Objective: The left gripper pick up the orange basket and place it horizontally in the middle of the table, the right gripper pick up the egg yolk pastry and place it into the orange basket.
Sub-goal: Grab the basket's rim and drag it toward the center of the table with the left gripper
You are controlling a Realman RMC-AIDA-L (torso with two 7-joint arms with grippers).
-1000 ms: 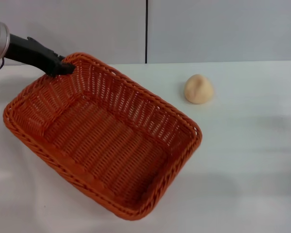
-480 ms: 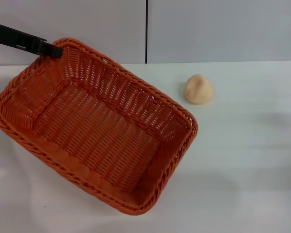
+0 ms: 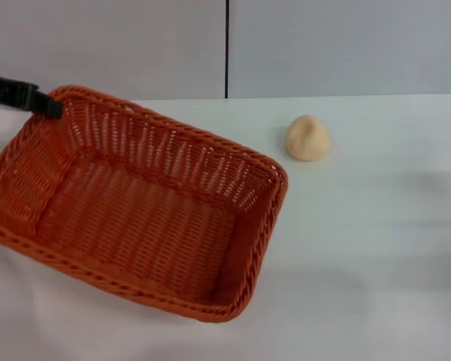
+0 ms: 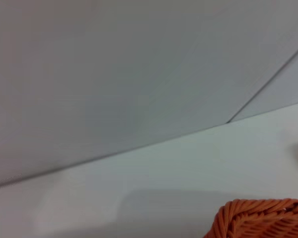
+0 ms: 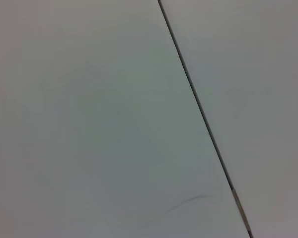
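Note:
The orange basket (image 3: 135,207) lies on the left half of the white table (image 3: 376,248), its long side slanting a little down to the right. My left gripper (image 3: 51,107) reaches in from the left edge and is shut on the basket's far left rim corner. A bit of that rim (image 4: 260,218) shows in the left wrist view. The egg yolk pastry (image 3: 308,138), a pale beige dome, rests on the table right of the basket's far end, apart from it. My right gripper is out of view.
A grey wall with a dark vertical seam (image 3: 226,49) runs behind the table. The right wrist view shows only that wall and seam (image 5: 198,114).
The left gripper has drawn back to the left with the basket's corner in it. The basket has swung with it, turning nearer to horizontal and shifting left. The pastry has not moved.

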